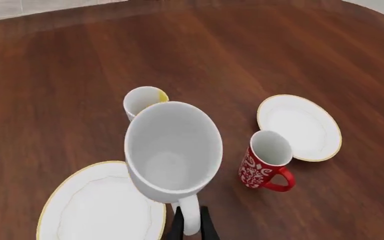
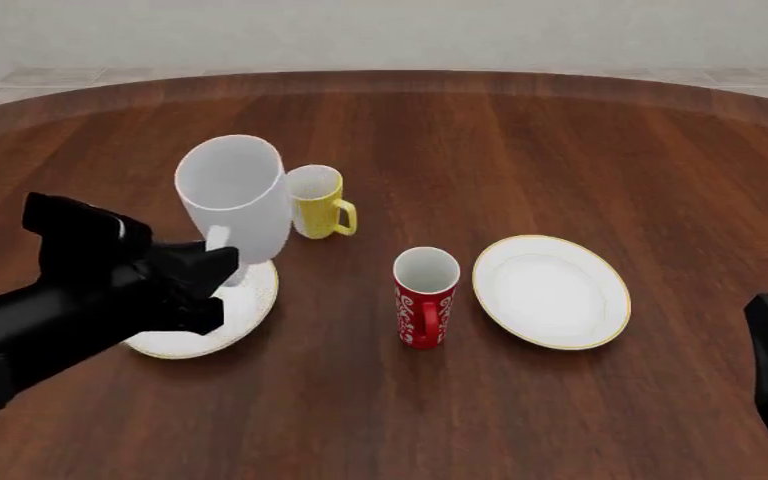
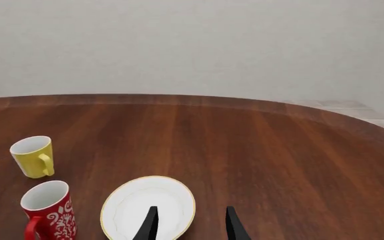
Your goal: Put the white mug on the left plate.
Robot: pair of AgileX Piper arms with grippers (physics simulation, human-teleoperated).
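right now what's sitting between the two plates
The red mug stands upright on the table between the left plate and the right plate, nearer the right one. The front view shows it best.

The surface [image 2: 518,150] is dark reddish-brown wood with long straight grain and a soft satin sheen. The white mug [image 2: 233,195] looks like glazed ceramic, smooth and glossy inside and out. The left plate [image 2: 253,305] and its twin plate [image 2: 551,291] have the same smooth white glaze, each edged with a thin gold line (slightly shiny). The red mug [image 2: 426,298] is glossy with a white pattern on its wall; the yellow mug [image 2: 317,203] is smooth, white inside. The left gripper [image 1: 191,227] and right gripper [image 3: 188,223] are plain black, matt, like hard plastic.
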